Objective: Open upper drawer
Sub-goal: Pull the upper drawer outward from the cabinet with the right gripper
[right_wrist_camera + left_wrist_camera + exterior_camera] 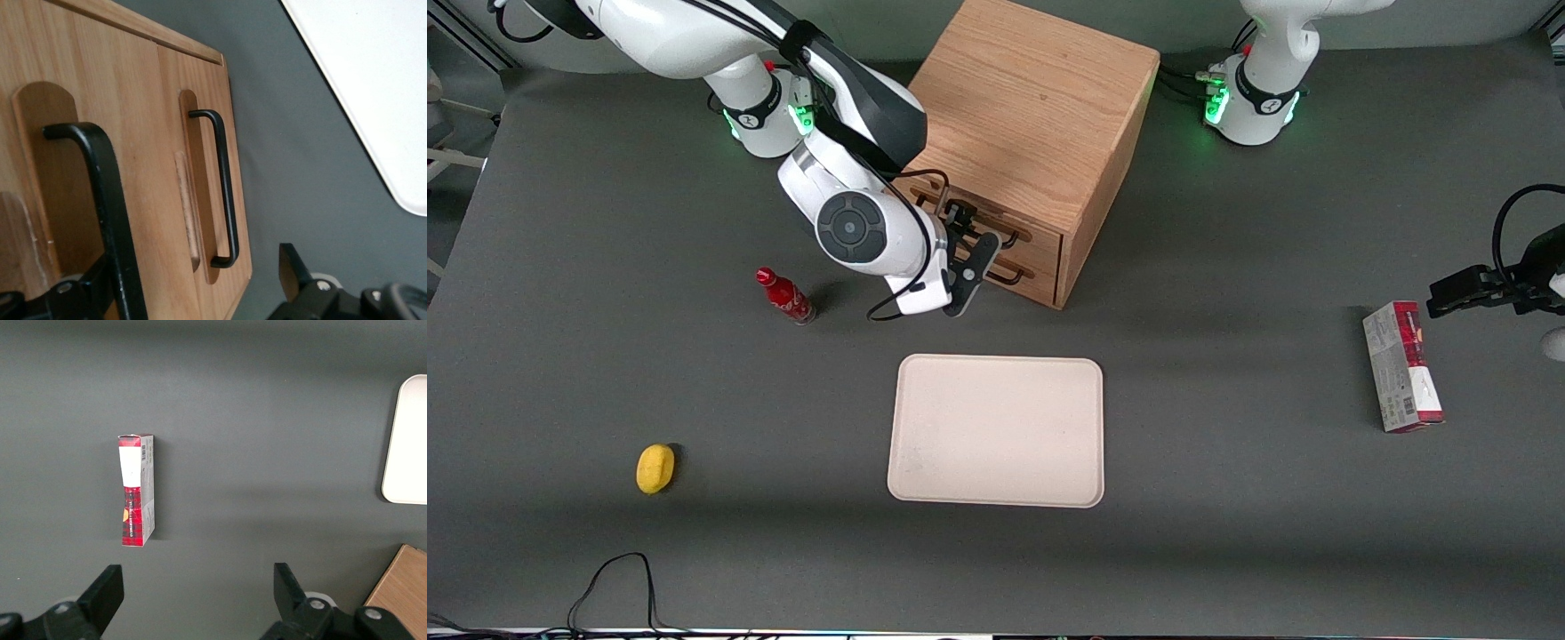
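Note:
The oak cabinet (1032, 98) stands on the grey table with its two drawer fronts facing the front camera. The upper drawer (1042, 242) looks shut; its black bar handle (100, 200) runs close past the camera. The lower twin drawer's handle (223, 187) shows beside it and also in the front view (1009, 276). My right gripper (967, 253) is at the drawer fronts, level with the upper handle. In the right wrist view the gripper (197, 280) is open. The upper handle's bar lies between the fingers, close against one, with the second finger (293, 273) well apart.
A cream tray (996, 431) lies nearer the front camera than the cabinet. A red bottle (784, 296) lies beside my arm, and a yellow lemon-like object (655, 468) lies nearer the camera. A red and white box (1402, 366) lies toward the parked arm's end, also in the left wrist view (137, 490).

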`<state>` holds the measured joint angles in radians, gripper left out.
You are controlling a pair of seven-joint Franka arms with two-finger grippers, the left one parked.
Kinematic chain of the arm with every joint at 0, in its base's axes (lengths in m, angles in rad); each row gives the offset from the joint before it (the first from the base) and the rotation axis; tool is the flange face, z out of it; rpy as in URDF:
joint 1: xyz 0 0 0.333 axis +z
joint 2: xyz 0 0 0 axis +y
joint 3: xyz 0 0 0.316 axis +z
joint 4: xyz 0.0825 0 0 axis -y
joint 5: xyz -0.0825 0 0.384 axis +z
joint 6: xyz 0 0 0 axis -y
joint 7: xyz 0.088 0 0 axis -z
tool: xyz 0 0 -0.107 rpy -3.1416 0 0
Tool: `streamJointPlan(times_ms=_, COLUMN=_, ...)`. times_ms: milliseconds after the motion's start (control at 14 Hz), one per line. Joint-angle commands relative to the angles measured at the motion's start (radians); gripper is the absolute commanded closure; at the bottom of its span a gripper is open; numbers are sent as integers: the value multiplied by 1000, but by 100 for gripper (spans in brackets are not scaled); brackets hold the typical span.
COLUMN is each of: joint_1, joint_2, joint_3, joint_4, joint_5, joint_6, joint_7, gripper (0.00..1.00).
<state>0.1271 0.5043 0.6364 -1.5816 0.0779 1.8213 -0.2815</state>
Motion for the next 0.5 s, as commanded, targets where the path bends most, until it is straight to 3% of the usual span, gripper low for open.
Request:
streamJointPlan(times_ms=0, joint_1=-1, joint_2=29, joint_3=-14, joint_4=50, joint_5=-62, joint_6=10, joint_7=-71, gripper=0)
streamJointPlan(times_ms=429, joint_1=-1, joint_2=118, joint_3=-196, joint_4=238, joint_5=-79, joint_6=0, joint_7=-273, gripper=0)
